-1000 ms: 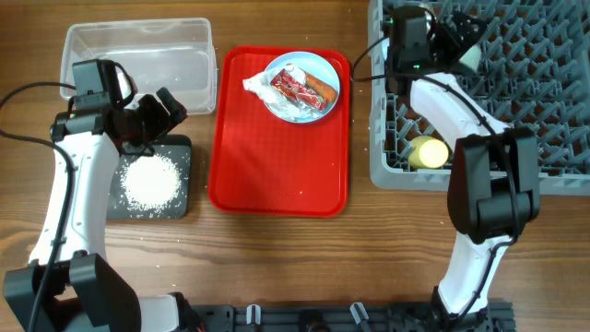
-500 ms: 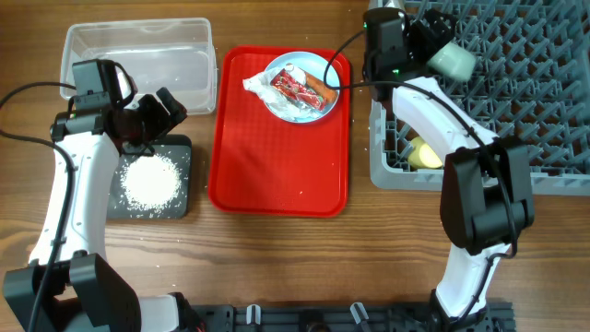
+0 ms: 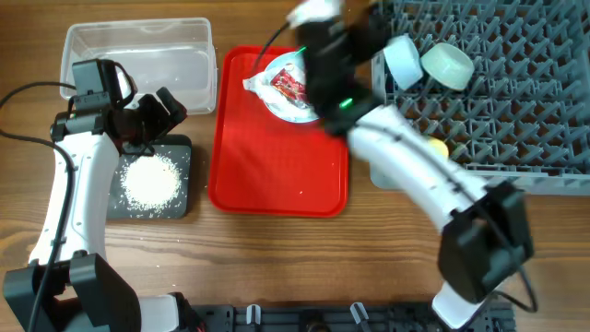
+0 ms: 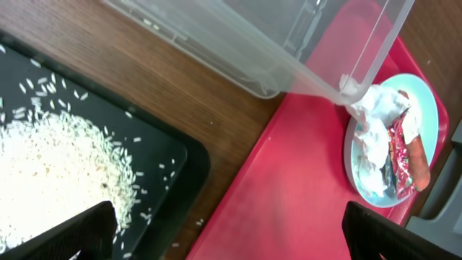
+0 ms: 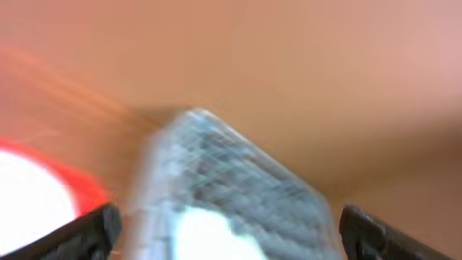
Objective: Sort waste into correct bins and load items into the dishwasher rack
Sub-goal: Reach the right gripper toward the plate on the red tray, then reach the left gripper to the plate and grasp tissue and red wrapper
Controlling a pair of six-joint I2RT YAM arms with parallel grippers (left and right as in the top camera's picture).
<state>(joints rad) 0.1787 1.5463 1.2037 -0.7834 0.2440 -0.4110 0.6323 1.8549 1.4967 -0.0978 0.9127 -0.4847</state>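
Note:
My left gripper (image 3: 159,111) (image 4: 234,238) is open and empty, above the black tray (image 3: 181,152) (image 4: 173,155) that holds white rice (image 3: 147,180) (image 4: 43,162). The clear tub (image 3: 138,51) (image 4: 289,43) stands behind it. The light blue plate (image 3: 297,112) (image 4: 361,180) on the red tray carries the crumpled tissue (image 3: 258,85) (image 4: 375,112), the red wrapper (image 3: 288,88) (image 4: 399,144) and an orange piece (image 4: 419,155). My right gripper (image 3: 334,26) (image 5: 231,235) is open, blurred, behind and right of the plate. The grey rack (image 3: 498,101) (image 5: 238,173) holds a light blue bowl (image 3: 403,60), a pale green bowl (image 3: 449,65) and the yellow cup (image 3: 436,145).
The flat red serving tray (image 3: 277,166) (image 4: 289,195) lies between the bins and the rack. My right arm crosses its back right corner and the rack's left edge. A few loose rice grains lie on the wood beside the black tray. The spoon is out of view.
My right arm has swung left from the rack to behind and right of the plate, leaving the pale green bowl standing in the rack. The left arm has not moved.

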